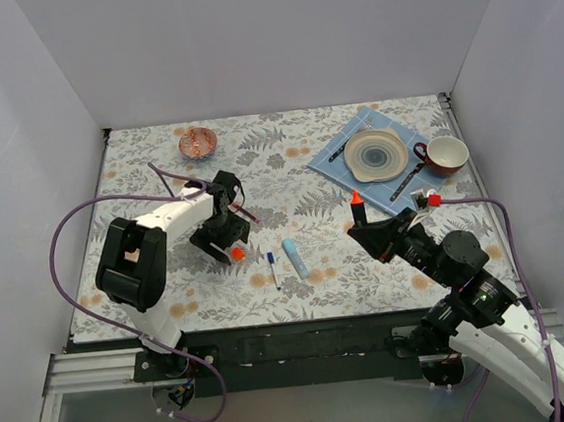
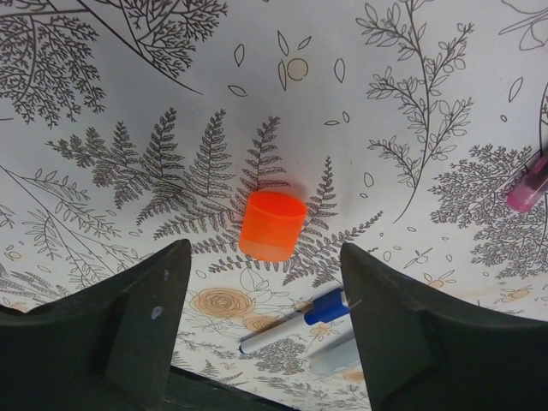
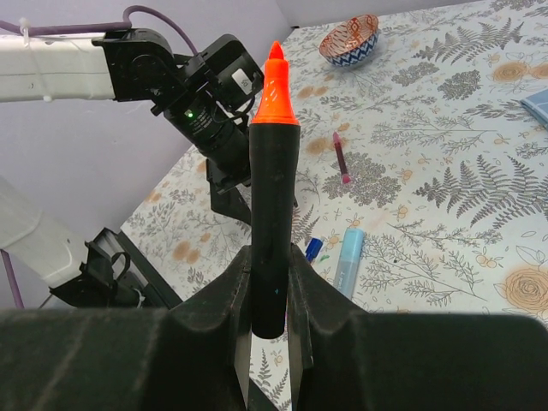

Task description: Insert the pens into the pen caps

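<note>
Gripping black marker [image 3: 272, 171] upright in right claw [image 3: 267, 257], left claw [image 2: 265, 250] spread, orange cap [image 2: 272, 225] between, seemingly untouched

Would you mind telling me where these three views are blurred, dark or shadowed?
Left wrist: the orange cap is sharp with a faint shadow; the left fingers are dark and featureless. Right wrist: the black marker is crisp, the right fingers holding it blurred. Top external: even light, soft shadows.

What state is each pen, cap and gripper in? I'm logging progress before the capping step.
black marker: uncapped, upright in right gripper
orange cap: standing on end, ungripped
left gripper: open, astride orange cap
right gripper: shut on black marker
light-blue marker: lying loose
white pen: lying loose
dark-red pen: lying loose
</note>
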Motion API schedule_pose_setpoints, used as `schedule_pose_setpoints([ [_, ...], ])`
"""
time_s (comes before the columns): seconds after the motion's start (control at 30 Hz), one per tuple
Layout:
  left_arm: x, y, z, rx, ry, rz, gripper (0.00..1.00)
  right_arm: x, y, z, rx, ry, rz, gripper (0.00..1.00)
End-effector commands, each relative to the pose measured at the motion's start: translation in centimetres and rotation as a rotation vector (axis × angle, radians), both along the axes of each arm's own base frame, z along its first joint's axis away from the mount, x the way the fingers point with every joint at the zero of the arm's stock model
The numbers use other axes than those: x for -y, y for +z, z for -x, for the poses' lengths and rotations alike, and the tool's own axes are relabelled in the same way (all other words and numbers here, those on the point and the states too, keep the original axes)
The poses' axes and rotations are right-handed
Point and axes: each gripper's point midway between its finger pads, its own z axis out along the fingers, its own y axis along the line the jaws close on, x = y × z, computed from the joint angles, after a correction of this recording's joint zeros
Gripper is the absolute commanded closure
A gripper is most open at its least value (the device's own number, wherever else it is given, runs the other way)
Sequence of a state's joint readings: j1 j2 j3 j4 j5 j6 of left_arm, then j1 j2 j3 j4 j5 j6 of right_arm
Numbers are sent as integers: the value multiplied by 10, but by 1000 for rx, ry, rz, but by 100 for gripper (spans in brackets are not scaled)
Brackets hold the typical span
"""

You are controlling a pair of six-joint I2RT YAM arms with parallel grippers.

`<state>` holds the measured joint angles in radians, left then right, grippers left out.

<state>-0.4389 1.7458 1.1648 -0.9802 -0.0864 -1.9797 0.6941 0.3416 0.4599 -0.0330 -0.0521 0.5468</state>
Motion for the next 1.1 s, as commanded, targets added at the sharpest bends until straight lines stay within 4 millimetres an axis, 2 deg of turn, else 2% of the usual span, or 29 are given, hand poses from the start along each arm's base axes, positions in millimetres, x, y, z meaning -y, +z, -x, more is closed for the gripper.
schedule_pose_setpoints([
  [0.0, 4, -6, -5, 20, 74, -23, 37, -3, 14, 1, 36, 15, -32, 99],
  [0.23, 4, -19, 3, 10, 54, -40, 44, -2, 12, 0, 24, 10, -26, 99],
  [0.43, -4, -26, 8, 14, 49, -86, 50, -3, 6, 1, 7, 15, -28, 99],
  [0.67, -13, -28, 9, 31, 26, -134, 71, -7, -6, -1, -26, 26, -12, 99],
  [0.73, -15, -24, 6, 54, 14, -158, 80, -10, -10, -1, -39, 38, -9, 99],
  [0.77, -17, -21, 6, 58, 10, -170, 87, -12, -16, -1, -51, 46, -2, 99],
  [0.8, -18, -16, 4, 73, 4, -176, 99, -15, -19, 0, -54, 65, 1, 99],
  [0.9, -15, 3, -6, 139, -36, -190, 100, -26, -34, 2, -87, 117, 16, 99],
  [1.0, 1, 28, -21, 243, -91, -168, 100, -38, -49, 3, -122, 176, 37, 99],
  [1.07, 21, 50, -30, 339, -153, -113, 100, -46, -65, 1, -167, 202, 63, 99],
])
